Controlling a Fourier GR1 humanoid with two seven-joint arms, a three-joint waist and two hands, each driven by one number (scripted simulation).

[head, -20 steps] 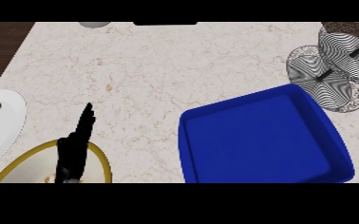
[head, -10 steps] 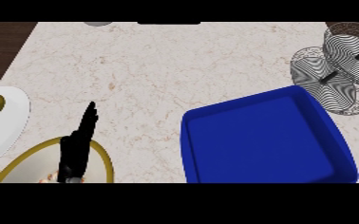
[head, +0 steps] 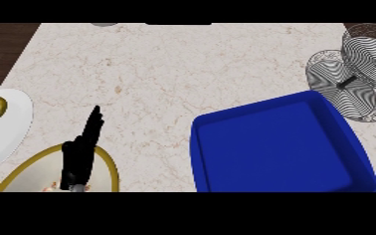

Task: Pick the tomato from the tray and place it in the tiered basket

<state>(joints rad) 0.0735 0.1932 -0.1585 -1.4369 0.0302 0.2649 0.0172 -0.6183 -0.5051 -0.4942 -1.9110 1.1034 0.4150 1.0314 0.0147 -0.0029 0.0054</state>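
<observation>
- The blue tray [head: 275, 147] sits on the pale marbled counter [head: 183, 64] and serves as the landmark here; it runs off the lower edge of the head view.
- The tray's visible floor shows only blue. No tomato can be seen on it or anywhere else in the view, so its position relative to the fingers cannot be told.
- The tiered basket [head: 349, 77], a black-and-white wire piece, stands just beyond the tray's far right corner, partly cut by the view's right edge.
- The left hand [head: 79, 154] shows well to the left of the tray, coming up from the lower edge. Its fingers [head: 93, 122] are straight and together, pointing away from the robot, curled round nothing.
- The left hand lies over the rim of a yellow-edged plate [head: 109, 164], which sits left of the tray with bare counter between them.
- A white dish [head: 15, 124] lies further left of the tray, beyond the plate, cut by the left edge.
- The right hand does not appear in the view.
- At the counter's far edge, opposite the tray, a small grey object [head: 103, 24] and a dark strip [head: 178, 23] are only partly in view, too little to identify.
</observation>
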